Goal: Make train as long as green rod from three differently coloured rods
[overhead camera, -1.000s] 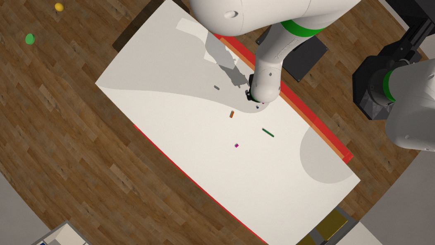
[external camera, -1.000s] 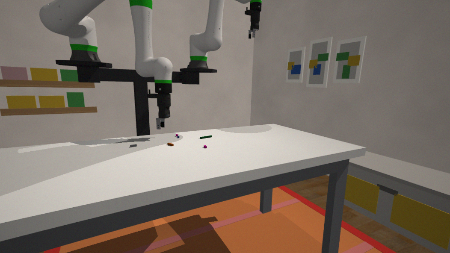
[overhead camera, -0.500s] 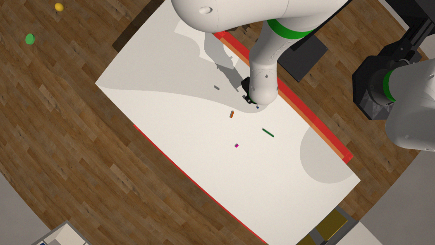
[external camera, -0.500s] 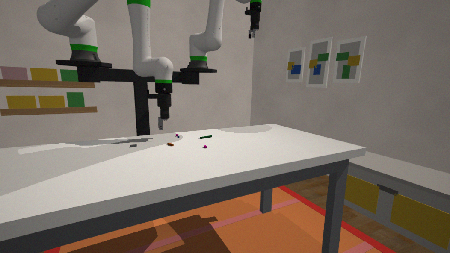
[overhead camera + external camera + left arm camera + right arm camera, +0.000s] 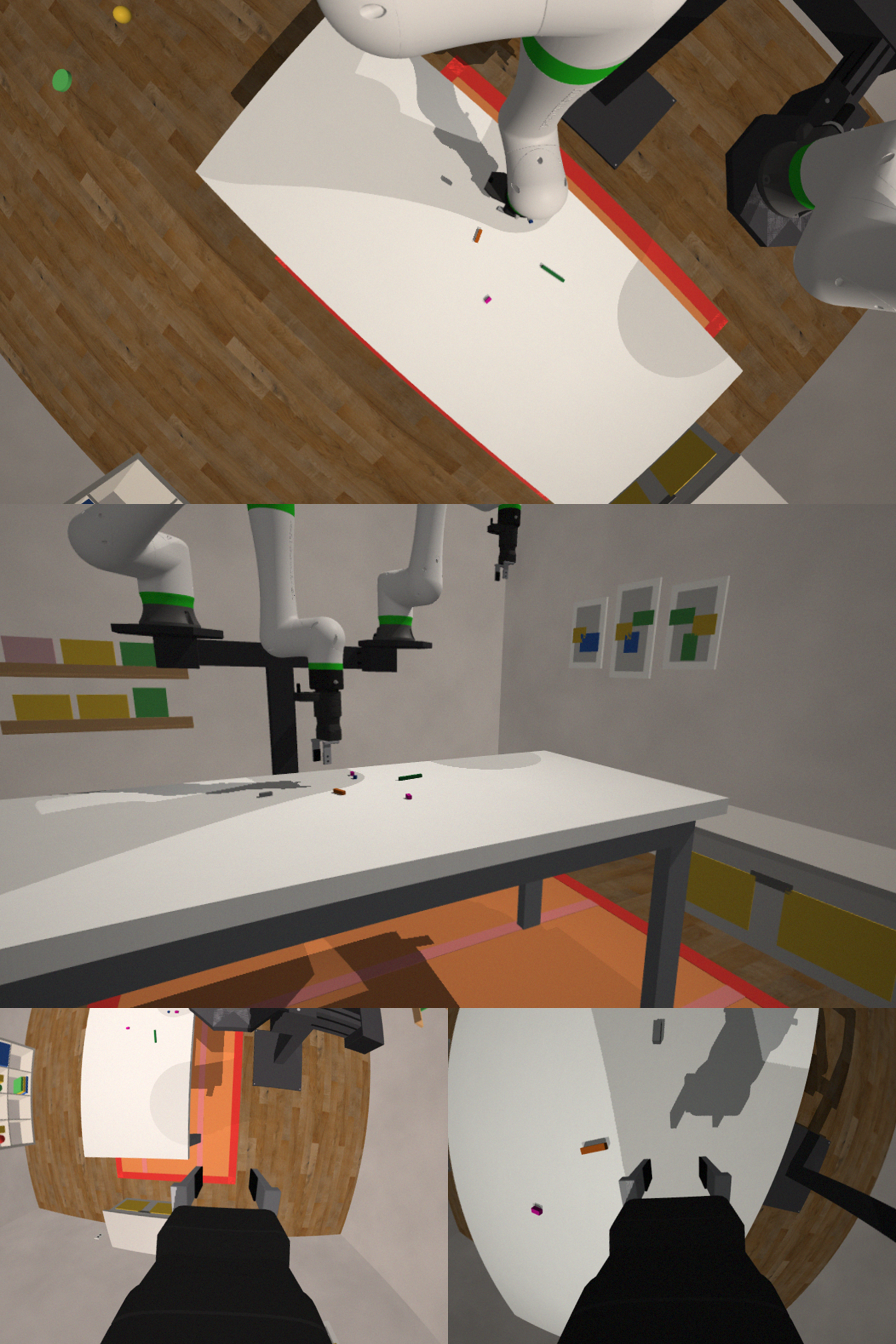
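Holding nothing, our right gripper (image 5: 322,753) (image 5: 675,1167) hangs wide open over the white table (image 5: 376,263) (image 5: 438,829) (image 5: 119,1098) (image 5: 520,1116). In the top view, our right arm (image 5: 532,125) hides one magenta rod (image 5: 352,773) (image 5: 177,1011), near the blue rod (image 5: 531,220) (image 5: 355,777) (image 5: 168,1011). We see the orange rod (image 5: 478,235) (image 5: 338,791) (image 5: 594,1148), grey rod (image 5: 445,180) (image 5: 265,793) (image 5: 657,1031) and green rod (image 5: 552,272) (image 5: 410,777) (image 5: 155,1036) lying apart.

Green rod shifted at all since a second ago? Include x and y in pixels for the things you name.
No. In the top view, the green rod (image 5: 552,272) (image 5: 410,777) (image 5: 155,1036) keeps the same spot and angle against the table (image 5: 376,282) (image 5: 501,810) (image 5: 119,1098) (image 5: 520,1098).
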### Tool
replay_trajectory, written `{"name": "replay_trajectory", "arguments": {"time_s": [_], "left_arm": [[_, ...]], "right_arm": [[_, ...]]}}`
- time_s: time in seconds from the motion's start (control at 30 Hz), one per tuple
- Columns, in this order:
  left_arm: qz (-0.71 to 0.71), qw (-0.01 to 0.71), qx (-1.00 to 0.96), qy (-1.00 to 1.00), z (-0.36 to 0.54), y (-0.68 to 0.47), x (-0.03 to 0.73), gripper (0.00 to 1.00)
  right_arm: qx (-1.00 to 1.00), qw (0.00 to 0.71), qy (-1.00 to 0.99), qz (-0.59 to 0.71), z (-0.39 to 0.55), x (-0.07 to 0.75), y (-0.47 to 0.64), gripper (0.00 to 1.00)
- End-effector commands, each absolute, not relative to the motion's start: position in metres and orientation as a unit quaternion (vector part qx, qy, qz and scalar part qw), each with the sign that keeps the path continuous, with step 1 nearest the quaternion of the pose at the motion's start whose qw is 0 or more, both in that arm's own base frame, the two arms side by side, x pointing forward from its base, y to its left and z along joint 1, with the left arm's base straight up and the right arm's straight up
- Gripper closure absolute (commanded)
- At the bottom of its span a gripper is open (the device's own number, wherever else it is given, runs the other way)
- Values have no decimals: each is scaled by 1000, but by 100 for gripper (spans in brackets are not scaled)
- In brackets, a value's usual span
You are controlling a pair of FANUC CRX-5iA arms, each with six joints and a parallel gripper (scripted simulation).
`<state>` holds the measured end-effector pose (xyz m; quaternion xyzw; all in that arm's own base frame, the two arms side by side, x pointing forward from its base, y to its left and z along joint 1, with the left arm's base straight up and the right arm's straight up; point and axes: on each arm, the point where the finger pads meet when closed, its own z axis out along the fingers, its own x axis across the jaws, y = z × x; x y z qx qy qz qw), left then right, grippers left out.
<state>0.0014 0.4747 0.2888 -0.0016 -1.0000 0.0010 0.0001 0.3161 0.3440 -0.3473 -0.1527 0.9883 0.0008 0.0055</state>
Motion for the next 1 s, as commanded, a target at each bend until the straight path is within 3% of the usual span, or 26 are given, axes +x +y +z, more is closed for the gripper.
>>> {"name": "replay_trajectory", "arguments": {"time_s": [0.0, 0.4, 0.97], "left_arm": [[0, 0, -2, -1000, 290, 475, 2, 0], [0, 0, -2, -1000, 290, 475, 2, 0], [0, 0, -2, -1000, 290, 475, 2, 0]], "right_arm": [[-231, 1, 973, 0, -347, 325, 345, 0], [-376, 1, 927, 0, -346, 339, 349, 0], [-386, 1, 922, 0, -346, 340, 349, 0]]}}
